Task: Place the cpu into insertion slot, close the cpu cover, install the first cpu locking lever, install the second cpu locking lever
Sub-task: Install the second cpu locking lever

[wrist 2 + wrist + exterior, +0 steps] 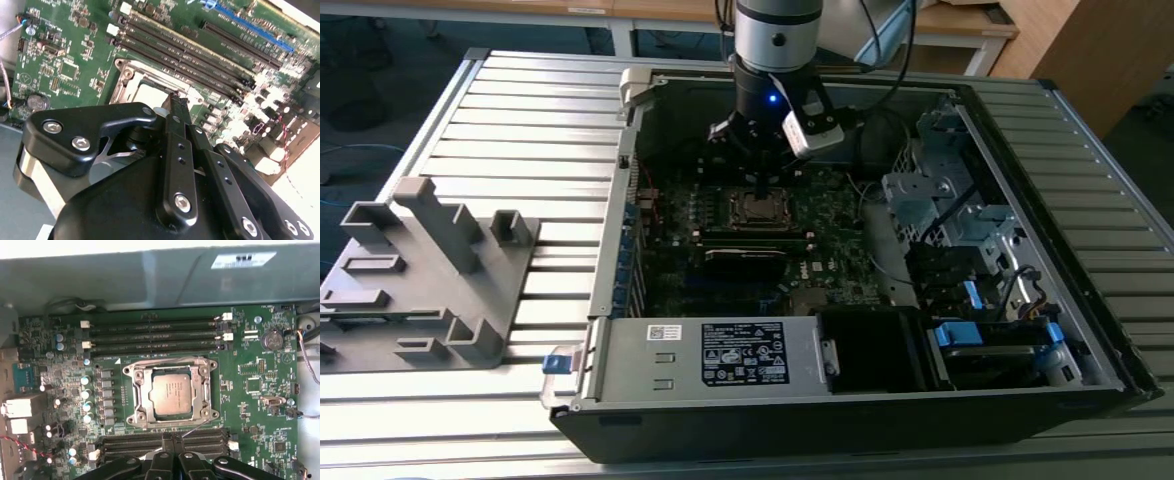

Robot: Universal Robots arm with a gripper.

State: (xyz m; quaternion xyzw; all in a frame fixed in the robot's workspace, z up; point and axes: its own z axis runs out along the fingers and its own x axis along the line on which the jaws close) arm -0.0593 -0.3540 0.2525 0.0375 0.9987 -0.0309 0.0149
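Note:
The cpu, a dull grey-bronze square, lies flat in the insertion slot on the green board. The silver cpu cover is down around it, and its cut-out leaves the chip's top showing. One thin wire lever runs along one side of the socket. A second lever slants out from the opposite side. My gripper is shut with its black fingers together, its tip close to that second lever's end and nothing visible between the fingers. In the second wrist view the gripper hangs just over the cpu. In the exterior view the gripper hangs above the socket.
Long black memory slots run beside the socket. The open computer case walls in the board, with a power supply at its near end and drive bays on the exterior view's right. A grey fixture stands on the slatted table.

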